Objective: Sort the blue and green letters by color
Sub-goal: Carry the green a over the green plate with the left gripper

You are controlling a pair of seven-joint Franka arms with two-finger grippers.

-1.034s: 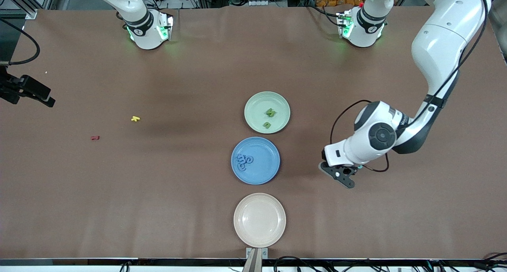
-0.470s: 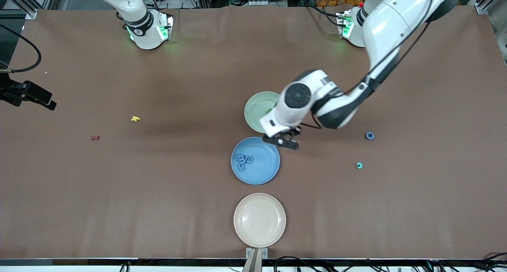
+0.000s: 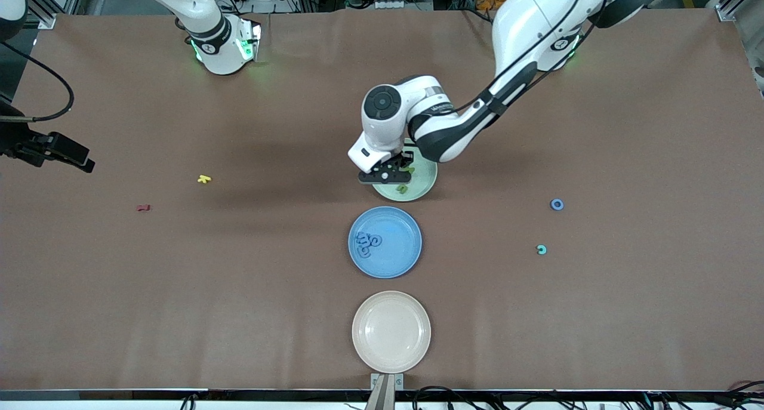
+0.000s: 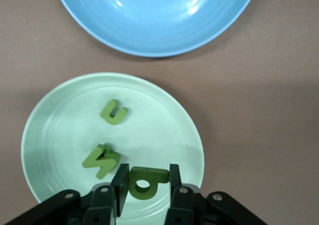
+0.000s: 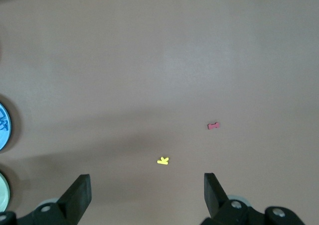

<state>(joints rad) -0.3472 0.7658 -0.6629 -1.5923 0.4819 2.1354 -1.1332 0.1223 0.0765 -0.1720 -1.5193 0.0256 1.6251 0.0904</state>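
My left gripper (image 3: 385, 174) hangs over the pale green plate (image 3: 427, 182), shut on a green letter (image 4: 144, 183) with a round hole. Two more green letters (image 4: 114, 112) (image 4: 101, 160) lie in that green plate (image 4: 50, 115). The blue plate (image 3: 399, 246), nearer the camera, holds several blue letters (image 3: 367, 244). A blue ring letter (image 3: 556, 205) and a cyan letter (image 3: 541, 249) lie loose on the table toward the left arm's end. My right gripper (image 5: 145, 192) waits open above the right arm's end of the table (image 3: 65, 152).
A beige plate (image 3: 391, 331) sits nearest the camera, in line with the other two. A tiny yellow letter (image 3: 204, 179) and a tiny red letter (image 3: 142, 207) lie toward the right arm's end. Brown cloth covers the whole table.
The left arm swung from the left arm's end of the table, past the blue plate, to above the green plate. The blue ring and cyan letters are uncovered. The right gripper barely moved.
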